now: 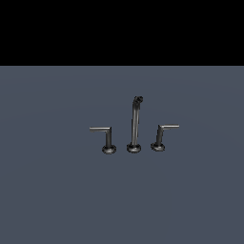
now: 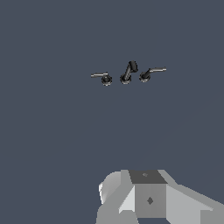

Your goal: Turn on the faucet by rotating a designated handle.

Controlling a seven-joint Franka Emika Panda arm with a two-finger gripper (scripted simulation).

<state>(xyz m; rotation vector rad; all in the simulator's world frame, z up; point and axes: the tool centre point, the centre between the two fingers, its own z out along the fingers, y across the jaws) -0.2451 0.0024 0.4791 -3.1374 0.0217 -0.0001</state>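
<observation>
Flat slate-grey counter (image 1: 57, 190) filled the scene under a black band at the far edge. Roughly at its middle stood the faucet (image 1: 135, 125), a small dark shiny set in a row. Its tall thin spout (image 1: 135, 121) with a bent tip rose from the middle base. On the exterior view's left stood the handle (image 1: 108, 138), its stem upright on a round base, its thin bar pointing left. On the exterior view's right was the other lever (image 1: 160, 137), its stem leaning, its bar pointing right. Well apart from the set, the wrist view showed only the grey gripper (image 2: 148, 199) body; whether the jaws were apart or together could not be told.
</observation>
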